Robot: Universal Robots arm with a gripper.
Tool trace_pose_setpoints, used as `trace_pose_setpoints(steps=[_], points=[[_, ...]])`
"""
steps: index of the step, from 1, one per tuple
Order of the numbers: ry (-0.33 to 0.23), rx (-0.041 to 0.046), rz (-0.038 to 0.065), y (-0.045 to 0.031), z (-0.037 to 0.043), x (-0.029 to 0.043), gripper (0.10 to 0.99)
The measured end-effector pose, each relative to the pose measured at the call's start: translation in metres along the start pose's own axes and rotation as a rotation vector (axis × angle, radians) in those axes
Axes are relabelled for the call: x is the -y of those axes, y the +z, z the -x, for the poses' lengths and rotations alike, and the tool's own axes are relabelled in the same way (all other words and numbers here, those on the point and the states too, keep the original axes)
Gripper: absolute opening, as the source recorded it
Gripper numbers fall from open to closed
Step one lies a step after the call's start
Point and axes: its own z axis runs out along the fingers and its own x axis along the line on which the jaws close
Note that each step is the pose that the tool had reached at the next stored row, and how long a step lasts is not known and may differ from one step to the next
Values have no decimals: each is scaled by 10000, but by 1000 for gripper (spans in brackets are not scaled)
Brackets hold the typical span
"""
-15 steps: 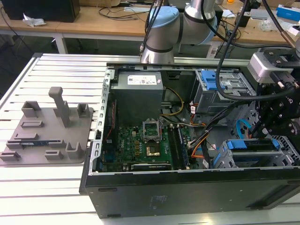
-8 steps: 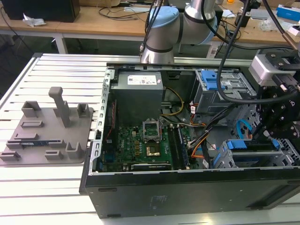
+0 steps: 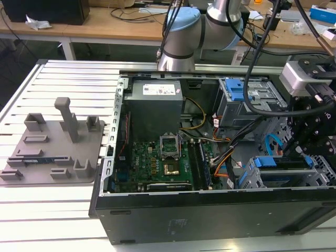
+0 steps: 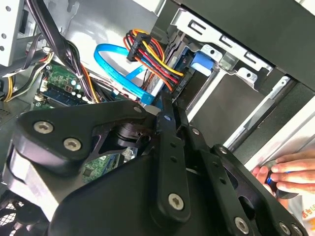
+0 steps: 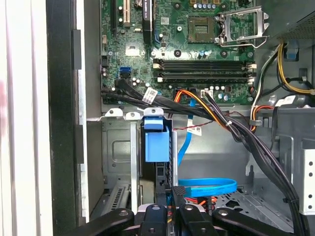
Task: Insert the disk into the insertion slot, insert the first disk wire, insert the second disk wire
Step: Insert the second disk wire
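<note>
The disk (image 5: 156, 143), framed by its blue caddy, sits inside the insertion slot (image 5: 117, 147), a grey metal cage at the case's front corner. In the exterior view the disk (image 3: 273, 161) lies at the lower right, with my gripper (image 3: 296, 152) just above it. A flat blue wire (image 4: 118, 61) loops down to my gripper (image 4: 167, 105), whose fingers are pressed together on its plug end. A red, yellow and black wire bundle (image 4: 152, 54) runs to the disk's (image 4: 201, 61) rear. In the first wrist view my gripper (image 5: 170, 192) stands right behind the disk, beside the blue wire (image 5: 206, 187).
The motherboard (image 3: 163, 163) and power supply (image 3: 155, 105) fill the open case. A second grey bay with a blue latch (image 3: 236, 89) stands at the back. Black cable bundles (image 5: 236, 132) cross beside the slot. A person's hand (image 4: 285, 172) rests outside the case. A grey fixture plate (image 3: 52, 147) lies at the exterior view's left.
</note>
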Motion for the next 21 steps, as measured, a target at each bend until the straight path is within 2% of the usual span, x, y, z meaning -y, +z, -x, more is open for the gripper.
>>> trace_pose_setpoints(steps=[10, 21], points=[[32, -2, -1, 10, -7, 9, 161], [55, -1, -1, 61, -8, 18, 161]])
